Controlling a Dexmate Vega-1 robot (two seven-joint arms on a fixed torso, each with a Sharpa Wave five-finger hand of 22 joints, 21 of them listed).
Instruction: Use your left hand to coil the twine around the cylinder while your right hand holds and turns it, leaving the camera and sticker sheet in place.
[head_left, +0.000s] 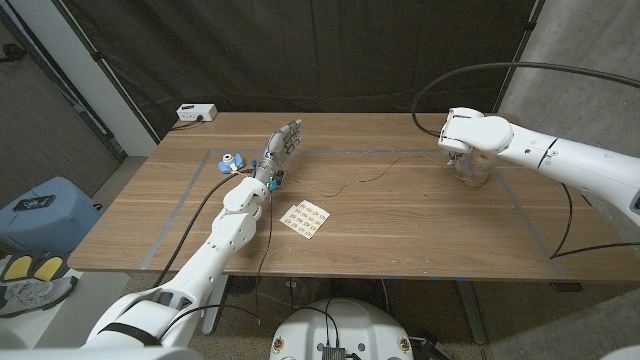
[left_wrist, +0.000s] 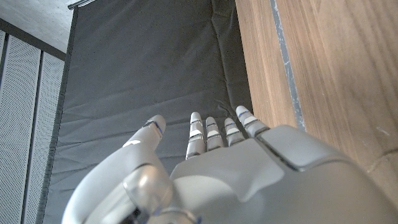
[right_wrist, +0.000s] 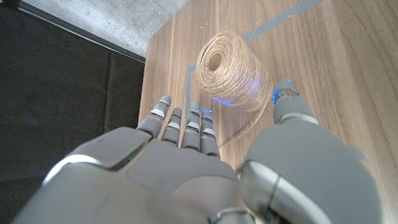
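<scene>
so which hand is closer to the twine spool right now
Right. The right hand is right at the twine spool, fingers spread beside it. The left hand is open far across the table, near the loose twine end.

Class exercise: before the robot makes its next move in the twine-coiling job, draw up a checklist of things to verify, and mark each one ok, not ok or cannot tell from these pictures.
1. Right hand holds the twine spool: not ok; the right wrist view shows its fingers apart, next to the spool but not closed on it.
2. Left hand has the loose twine: not ok; fingers extended, holding nothing.
3. Loose twine runs across the table toward the spool: ok.
4. Sticker sheet in place: ok.
5. Small blue and white object, possibly the camera, undisturbed: cannot tell what it is.
</scene>
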